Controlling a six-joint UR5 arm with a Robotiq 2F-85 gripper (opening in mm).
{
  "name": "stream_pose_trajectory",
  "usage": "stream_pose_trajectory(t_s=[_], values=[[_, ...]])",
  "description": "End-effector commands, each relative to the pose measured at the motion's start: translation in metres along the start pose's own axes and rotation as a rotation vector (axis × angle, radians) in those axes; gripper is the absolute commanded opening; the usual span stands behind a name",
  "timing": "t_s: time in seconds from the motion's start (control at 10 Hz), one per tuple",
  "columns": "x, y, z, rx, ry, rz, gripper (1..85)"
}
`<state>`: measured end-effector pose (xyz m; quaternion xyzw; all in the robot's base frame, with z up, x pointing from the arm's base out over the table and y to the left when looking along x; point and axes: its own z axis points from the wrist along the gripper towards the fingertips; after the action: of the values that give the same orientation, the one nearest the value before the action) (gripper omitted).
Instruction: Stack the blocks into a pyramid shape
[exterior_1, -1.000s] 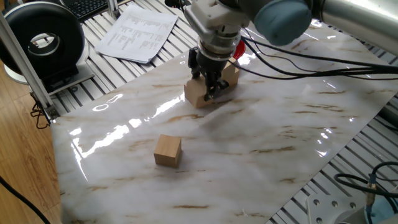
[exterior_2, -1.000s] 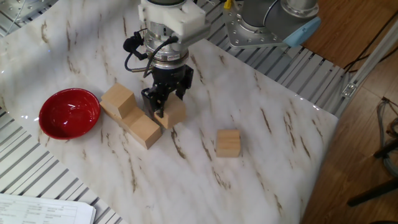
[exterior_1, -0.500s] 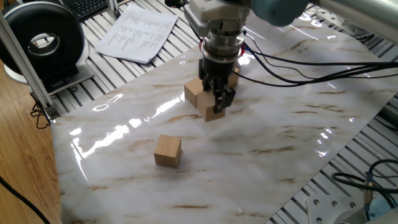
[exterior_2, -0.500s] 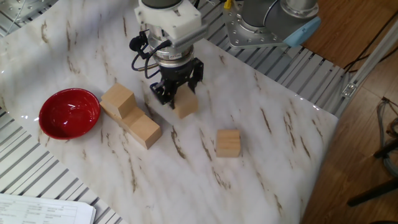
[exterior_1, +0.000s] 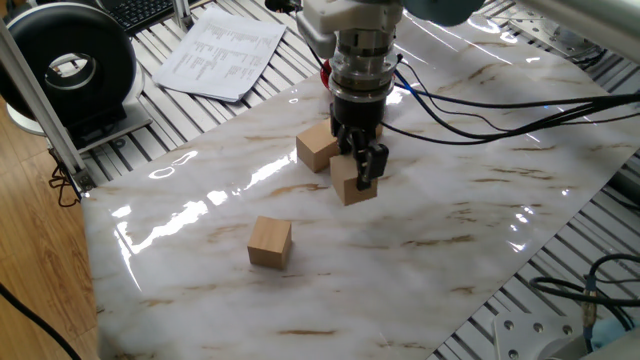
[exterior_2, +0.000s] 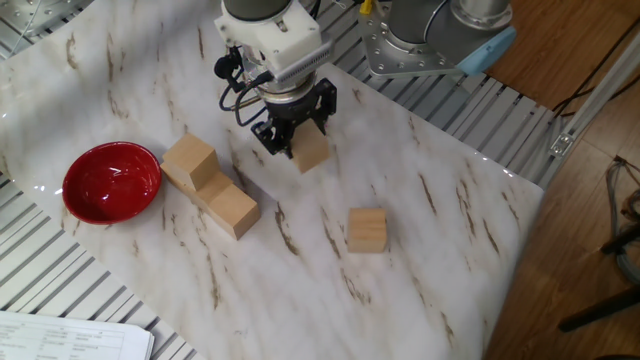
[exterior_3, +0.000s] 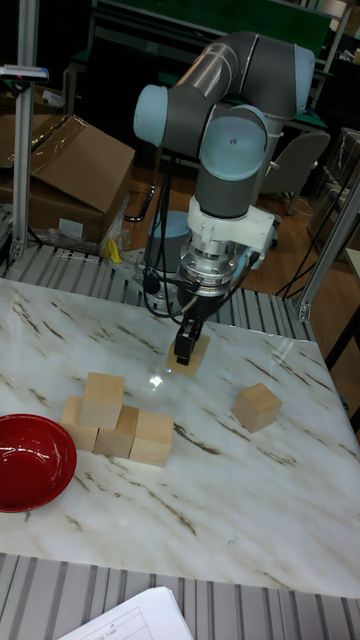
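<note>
Arm: reaches down, wrist vertical.
Gripper (exterior_2: 297, 143): points straight down, fingers (exterior_1: 364, 166) clamped on a block (exterior_2: 310, 151).

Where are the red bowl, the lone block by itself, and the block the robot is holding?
red bowl (exterior_2: 150, 172): other fixed view, on its rim.
lone block (exterior_2: 367, 230): other fixed view, front face.
held block (exterior_2: 311, 153): other fixed view, its side, between the jaws.

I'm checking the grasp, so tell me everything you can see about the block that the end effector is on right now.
The held block is a plain light-tan wooden cube, unmarked, with clean edges. The end effector is closed on it from above, fingers on opposite faces. It sits slightly turned, away from the stacked blocks and the lone block. Whether it rests on the marble tabletop or hangs just above cannot be told.
</note>
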<state>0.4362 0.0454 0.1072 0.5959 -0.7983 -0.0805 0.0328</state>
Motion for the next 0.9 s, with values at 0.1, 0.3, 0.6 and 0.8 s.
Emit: stream_pose_trajectory(t_s=[0.1,0.3,0.6,0.8], values=[[-0.002,-0.003,-0.002,0.012,-0.01,-0.033,1.0],[0.0,-0.014,-0.002,0.054,0.001,-0.056,1.0],[-0.001,-0.017,-0.002,0.065,-0.005,-0.03,1.0],[-0.002,-0.032,-0.003,0.122,-0.009,0.006,1.0]])
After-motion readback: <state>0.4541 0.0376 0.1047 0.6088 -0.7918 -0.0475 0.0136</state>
